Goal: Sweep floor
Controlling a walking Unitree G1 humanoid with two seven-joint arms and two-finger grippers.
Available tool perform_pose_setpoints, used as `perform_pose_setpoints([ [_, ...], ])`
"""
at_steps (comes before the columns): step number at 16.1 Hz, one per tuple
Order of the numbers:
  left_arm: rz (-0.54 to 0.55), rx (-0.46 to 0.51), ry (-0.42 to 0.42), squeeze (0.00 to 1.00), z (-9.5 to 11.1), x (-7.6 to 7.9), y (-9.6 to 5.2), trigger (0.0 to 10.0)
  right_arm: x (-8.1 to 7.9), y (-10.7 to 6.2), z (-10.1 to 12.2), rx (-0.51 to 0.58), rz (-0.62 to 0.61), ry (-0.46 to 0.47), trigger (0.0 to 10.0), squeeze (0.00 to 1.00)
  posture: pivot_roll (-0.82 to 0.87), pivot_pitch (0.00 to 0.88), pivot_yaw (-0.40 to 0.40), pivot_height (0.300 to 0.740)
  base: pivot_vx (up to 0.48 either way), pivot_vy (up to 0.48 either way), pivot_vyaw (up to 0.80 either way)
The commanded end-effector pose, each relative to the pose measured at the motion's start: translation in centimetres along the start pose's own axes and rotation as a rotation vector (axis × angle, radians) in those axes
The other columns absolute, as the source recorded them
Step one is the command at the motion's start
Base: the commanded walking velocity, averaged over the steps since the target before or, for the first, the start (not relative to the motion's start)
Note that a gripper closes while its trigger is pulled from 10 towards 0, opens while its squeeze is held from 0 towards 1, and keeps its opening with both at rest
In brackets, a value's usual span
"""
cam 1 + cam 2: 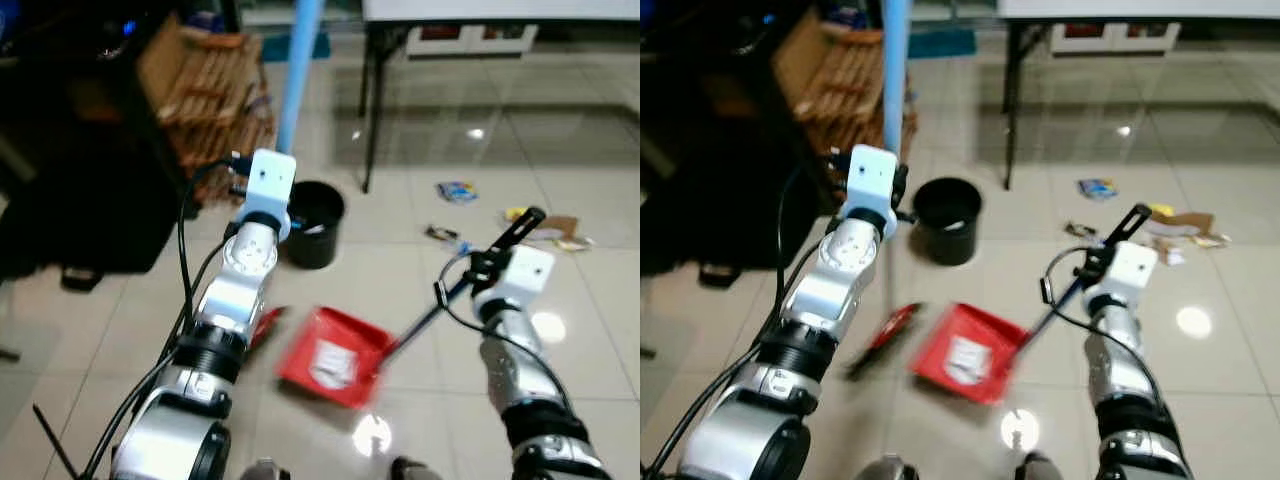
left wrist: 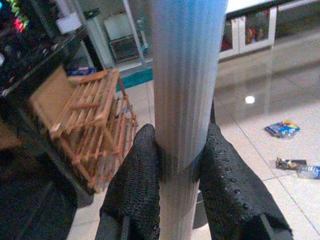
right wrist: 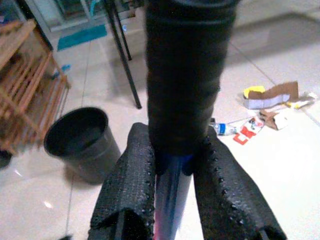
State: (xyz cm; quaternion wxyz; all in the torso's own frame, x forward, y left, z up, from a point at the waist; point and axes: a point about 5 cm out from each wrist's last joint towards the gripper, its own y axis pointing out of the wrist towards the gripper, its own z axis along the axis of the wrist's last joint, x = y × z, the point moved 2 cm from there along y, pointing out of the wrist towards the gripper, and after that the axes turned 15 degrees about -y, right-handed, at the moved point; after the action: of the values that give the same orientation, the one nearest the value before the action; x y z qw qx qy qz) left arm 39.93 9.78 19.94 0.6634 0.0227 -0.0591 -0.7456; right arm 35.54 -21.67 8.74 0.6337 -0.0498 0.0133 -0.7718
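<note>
Glossy beige tiled floor (image 1: 420, 250) spreads ahead. At left, the left gripper (image 2: 175, 165) is clamped on a pale blue ribbed broom pole (image 2: 187, 75). A round black plastic bin (image 1: 312, 222) stands nearby. The red plastic dustpan (image 1: 333, 357) hangs centre, its black handle (image 3: 182, 70) clenched by the right gripper (image 3: 175, 175). Scattered litter (image 1: 545, 228) lies right.

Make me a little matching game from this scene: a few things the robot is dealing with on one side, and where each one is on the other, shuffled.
Things:
1. broom pole
2. dustpan
3. bin
4. litter

Places:
A. scattered on the tiles ahead and to the right
B. clamped in the left gripper
C. standing next to the wooden rack
D. just above the floor, its long handle held by the right gripper

Pairs: 1-B, 2-D, 3-C, 4-A
</note>
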Motion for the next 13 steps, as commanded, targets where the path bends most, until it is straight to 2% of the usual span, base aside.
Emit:
perform_pose_setpoints([
  [1, 0.012, 0.048, 0.007, 0.0, 1.35, -0.54, 0.18, 10.0, -0.52, 0.02, 0.5, 0.024, 0.009, 0.007, 10.0, 0.0, -0.05, 0.184, 0.059, 0.74, 0.0, 0.48, 0.0],
  [13, 0.024, 0.046, 0.015, 0.0, 1.45, -0.85, 0.27, 10.0, -0.59, 0.09, 0.55, 0.021, 0.007, 0.015, 10.0, 0.0, -0.04, 0.2, 0.063, 0.74, 0.0, 0.48, 0.0],
])
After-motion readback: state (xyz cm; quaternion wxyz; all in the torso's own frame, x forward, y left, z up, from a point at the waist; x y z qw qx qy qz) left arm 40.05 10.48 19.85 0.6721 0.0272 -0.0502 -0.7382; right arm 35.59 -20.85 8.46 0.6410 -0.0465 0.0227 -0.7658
